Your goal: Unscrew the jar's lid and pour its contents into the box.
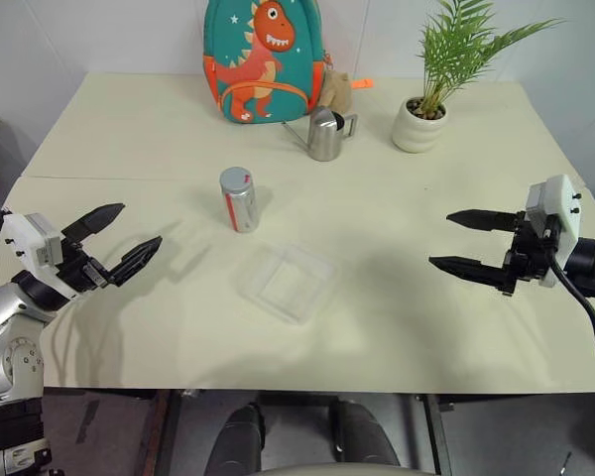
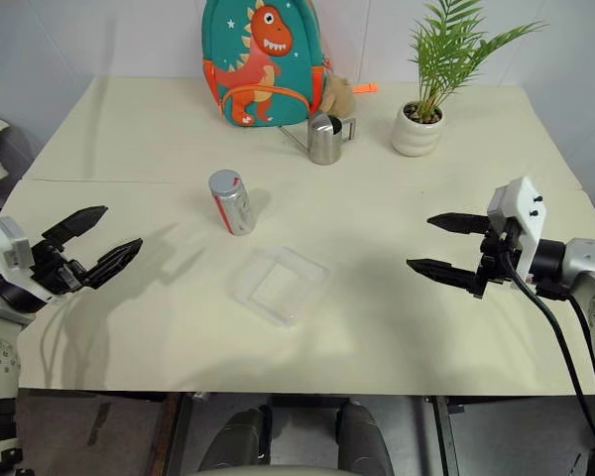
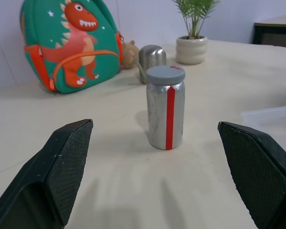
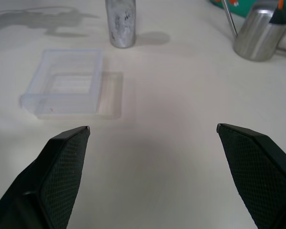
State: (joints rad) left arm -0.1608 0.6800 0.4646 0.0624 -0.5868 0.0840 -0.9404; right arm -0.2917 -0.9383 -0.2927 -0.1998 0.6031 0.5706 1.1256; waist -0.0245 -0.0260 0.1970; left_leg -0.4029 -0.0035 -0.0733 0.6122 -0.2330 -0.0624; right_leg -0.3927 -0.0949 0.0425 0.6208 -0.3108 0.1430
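Observation:
The silvery jar (image 1: 239, 201) with a red stripe stands upright near the middle of the table, its grey lid (image 1: 236, 178) on top. In the left wrist view the jar (image 3: 166, 109) stands ahead between the fingers, well apart from them. The clear box (image 1: 289, 282) lies flat just right of and nearer than the jar. At the table's left edge my left gripper (image 1: 119, 241) is open, pointing toward the jar. Over at the right side my right gripper (image 1: 458, 241) is open too, pointing left at the box (image 4: 66, 88). The contents are hidden inside the jar.
A steel watering can (image 1: 325, 134) stands behind the jar, with a dinosaur backpack (image 1: 263, 59) at the back edge and a potted plant (image 1: 421, 121) at the back right. A seam (image 1: 129, 179) crosses the cream table.

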